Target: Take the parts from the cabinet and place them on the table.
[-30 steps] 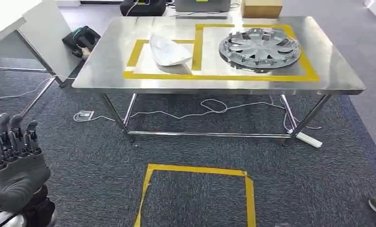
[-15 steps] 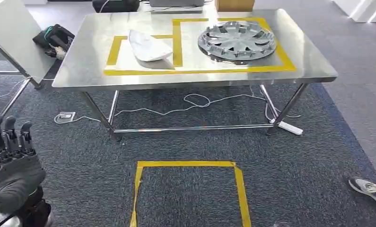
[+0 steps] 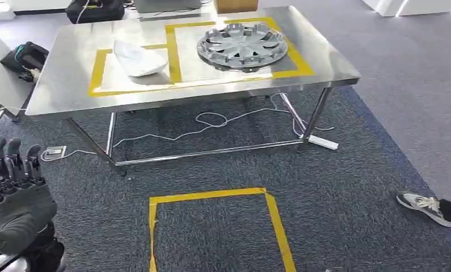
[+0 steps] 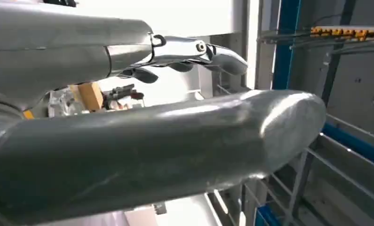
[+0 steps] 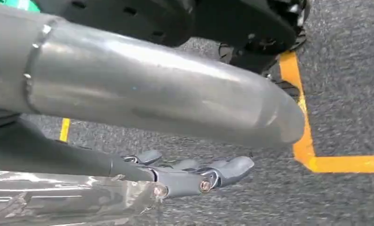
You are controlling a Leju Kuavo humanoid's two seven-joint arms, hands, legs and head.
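The steel table (image 3: 58,85) is seen at 12 o'clock in the head view, and both parts lie on it.

The wheel cover (image 3: 243,45) is the larger one, at about 2 to 3 o'clock from the middle of the tabletop. It is judged to be light and fairly stiff plastic, smooth on its face, with thin spokes that could crack if squeezed. It is best taken by the outer rim, or through the openings between the spokes.

The white shell (image 3: 137,58) lies at about 10 o'clock from the middle of the tabletop. It is judged to be very light, hollow and slippery because of its curved glossy surface. A hold across its long edges is advised, not on the rounded back.

The left hand (image 3: 13,192) is raised at 8 o'clock in the head view, its fingers upright, and nothing is held in it. The right hand (image 5: 185,179) is pointed at the carpet, with its fingers stretched out away from the thumb, and nothing is held there either.

As for containers, the larger yellow taped frame (image 3: 299,59) holds the wheel cover, and the smaller taped frame (image 3: 95,73) holds the shell. A blue-framed rack (image 4: 282,47) is seen in the left wrist view. What is on it cannot be told. A cardboard box (image 3: 234,5) stands at the far edge of the table, and its contents are hidden.
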